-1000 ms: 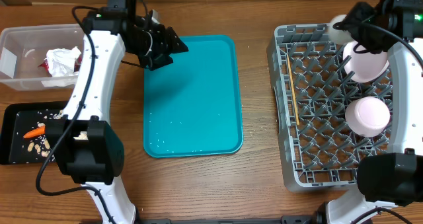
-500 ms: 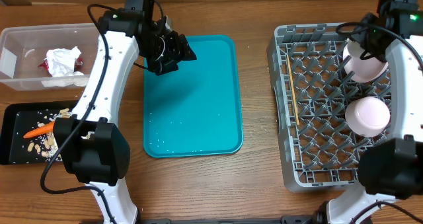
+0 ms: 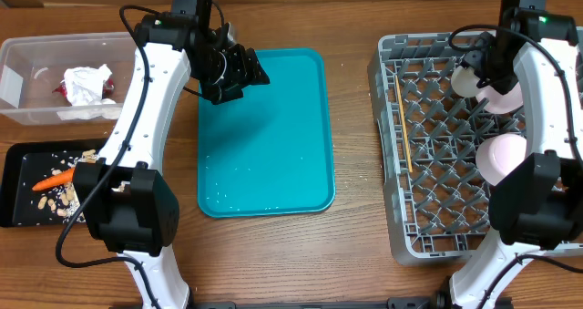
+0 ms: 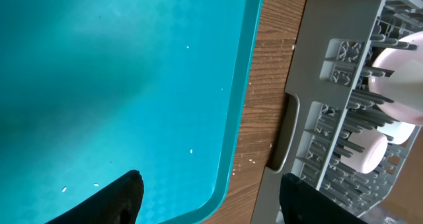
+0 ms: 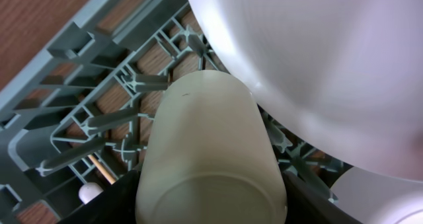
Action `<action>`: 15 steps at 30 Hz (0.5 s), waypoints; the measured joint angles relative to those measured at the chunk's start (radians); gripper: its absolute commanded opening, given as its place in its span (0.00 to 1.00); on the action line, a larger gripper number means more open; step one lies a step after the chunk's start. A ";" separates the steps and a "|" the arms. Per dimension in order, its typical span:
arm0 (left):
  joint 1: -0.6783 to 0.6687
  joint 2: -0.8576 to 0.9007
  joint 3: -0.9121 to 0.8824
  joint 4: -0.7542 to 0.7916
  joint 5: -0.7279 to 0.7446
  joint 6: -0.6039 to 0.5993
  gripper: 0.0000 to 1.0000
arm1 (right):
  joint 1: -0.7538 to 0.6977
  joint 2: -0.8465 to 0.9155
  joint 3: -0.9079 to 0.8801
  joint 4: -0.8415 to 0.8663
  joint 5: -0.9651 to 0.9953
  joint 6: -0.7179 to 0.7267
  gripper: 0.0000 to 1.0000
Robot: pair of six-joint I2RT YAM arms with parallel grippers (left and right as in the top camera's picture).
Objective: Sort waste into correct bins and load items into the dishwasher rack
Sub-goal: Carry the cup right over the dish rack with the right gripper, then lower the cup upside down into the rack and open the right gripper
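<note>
Hanging over the far end of the teal tray (image 3: 273,163): left tool (image 3: 244,72), fingers apart, nothing between them (only white crumbs (image 3: 239,170) on the tray below). Clamped on the small cup (image 5: 208,138): right tool (image 3: 483,65), over the far right part of the rack (image 3: 437,209), just beside a bowl (image 3: 506,94). Second bowl (image 3: 503,159) nearer in the rack, chopsticks (image 3: 402,127) along its left side. Napkin (image 3: 86,83) in the clear tub (image 3: 36,108); carrot (image 3: 56,180) and scraps (image 3: 62,200) in the black tray (image 3: 18,209).
</note>
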 measured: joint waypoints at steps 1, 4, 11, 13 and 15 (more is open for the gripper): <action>0.000 0.000 0.000 0.000 -0.004 0.000 0.70 | 0.000 0.003 0.000 0.000 -0.003 0.000 0.47; 0.000 0.000 0.000 0.000 -0.008 0.000 0.71 | 0.000 0.005 0.000 0.000 -0.005 0.001 0.74; 0.000 0.000 0.000 0.000 -0.014 0.000 0.73 | 0.000 0.005 0.000 -0.013 -0.011 -0.001 1.00; 0.000 0.000 0.000 0.000 -0.014 0.000 0.77 | 0.000 0.005 0.000 -0.028 -0.012 -0.001 1.00; 0.000 0.000 0.000 -0.001 -0.014 0.001 0.83 | 0.000 0.005 0.007 -0.060 -0.016 -0.001 1.00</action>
